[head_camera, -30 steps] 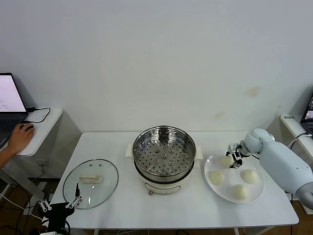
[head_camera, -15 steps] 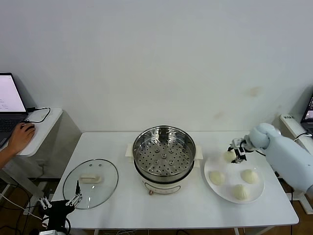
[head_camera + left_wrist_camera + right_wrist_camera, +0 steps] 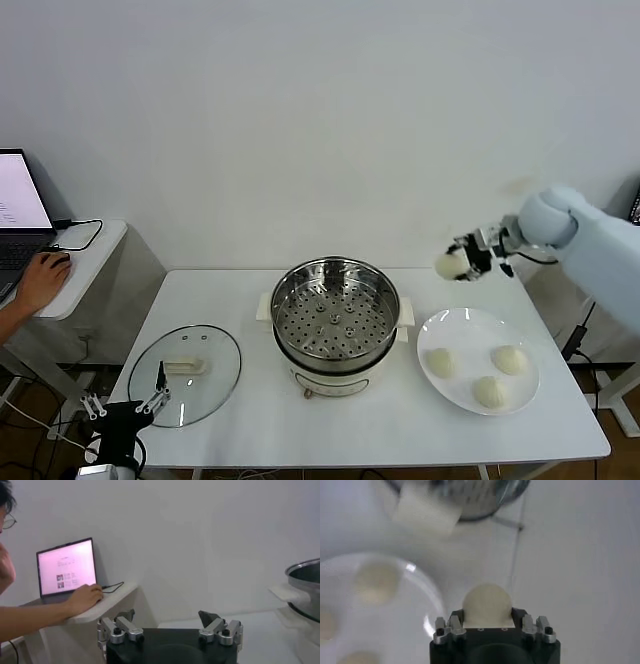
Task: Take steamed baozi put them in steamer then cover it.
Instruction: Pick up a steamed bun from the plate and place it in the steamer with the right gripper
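While the left gripper [image 3: 124, 409] waits above the table's [image 3: 240, 425] front-left corner with its jaws spread wide and empty, the cover [image 3: 185, 374] lies flat near that corner. At the table's centre stands the steamer [image 3: 335, 325], its perforated tray bare. Toward the right edge, a white plate [image 3: 466, 326] carries 3 steamed baozi [image 3: 509, 359]. Above the table's rear-right area, the right gripper [image 3: 463, 262] hangs in the air, closed around 1 bun [image 3: 449, 264].
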`<state>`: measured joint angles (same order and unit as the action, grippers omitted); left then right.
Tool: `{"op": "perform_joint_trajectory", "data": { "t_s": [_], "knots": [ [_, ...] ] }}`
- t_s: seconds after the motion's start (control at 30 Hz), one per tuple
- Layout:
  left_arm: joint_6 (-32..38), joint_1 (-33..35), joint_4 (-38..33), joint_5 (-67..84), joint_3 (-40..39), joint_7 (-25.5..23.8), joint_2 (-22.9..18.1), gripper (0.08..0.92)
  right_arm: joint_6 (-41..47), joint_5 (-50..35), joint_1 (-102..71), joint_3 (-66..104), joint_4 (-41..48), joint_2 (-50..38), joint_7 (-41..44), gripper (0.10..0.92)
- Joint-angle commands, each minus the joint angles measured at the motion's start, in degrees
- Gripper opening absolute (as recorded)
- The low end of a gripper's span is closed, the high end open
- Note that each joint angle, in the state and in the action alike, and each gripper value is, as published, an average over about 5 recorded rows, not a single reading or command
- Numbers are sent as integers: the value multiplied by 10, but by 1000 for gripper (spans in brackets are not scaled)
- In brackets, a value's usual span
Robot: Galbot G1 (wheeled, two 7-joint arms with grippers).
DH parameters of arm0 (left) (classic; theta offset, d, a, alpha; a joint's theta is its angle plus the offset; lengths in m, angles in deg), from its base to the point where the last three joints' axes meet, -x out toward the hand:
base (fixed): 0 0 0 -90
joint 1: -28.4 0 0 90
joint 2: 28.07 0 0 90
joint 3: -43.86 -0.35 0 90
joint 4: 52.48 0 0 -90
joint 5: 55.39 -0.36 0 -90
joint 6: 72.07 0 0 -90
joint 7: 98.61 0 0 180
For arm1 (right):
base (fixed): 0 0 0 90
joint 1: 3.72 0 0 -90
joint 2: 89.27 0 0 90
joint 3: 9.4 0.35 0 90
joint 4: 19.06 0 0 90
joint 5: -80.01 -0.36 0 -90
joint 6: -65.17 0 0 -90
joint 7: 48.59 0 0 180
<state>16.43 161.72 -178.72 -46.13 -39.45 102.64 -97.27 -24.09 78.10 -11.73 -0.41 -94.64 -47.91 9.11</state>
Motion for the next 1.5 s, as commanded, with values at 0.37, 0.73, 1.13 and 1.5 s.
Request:
{"op": "perform_joint_trajectory", "data": {
  "t_s": [0.37,0.73,1.13,1.5],
  "knots": [
    [-1,5,-17,-1,10,0,-15,823,-103,17,98,-204,19,217,-39,602],
    [-1,4,-17,-4,11,-1,-26,823,-181,126,47,-224,74,254,-84,602],
    [-1,-2,-10,-3,12,-2,-24,823,-238,181,29,-221,132,301,-107,610],
    [-1,-9,-4,-2,9,-2,-26,823,-260,200,24,-222,148,299,-105,620]
  ]
}}
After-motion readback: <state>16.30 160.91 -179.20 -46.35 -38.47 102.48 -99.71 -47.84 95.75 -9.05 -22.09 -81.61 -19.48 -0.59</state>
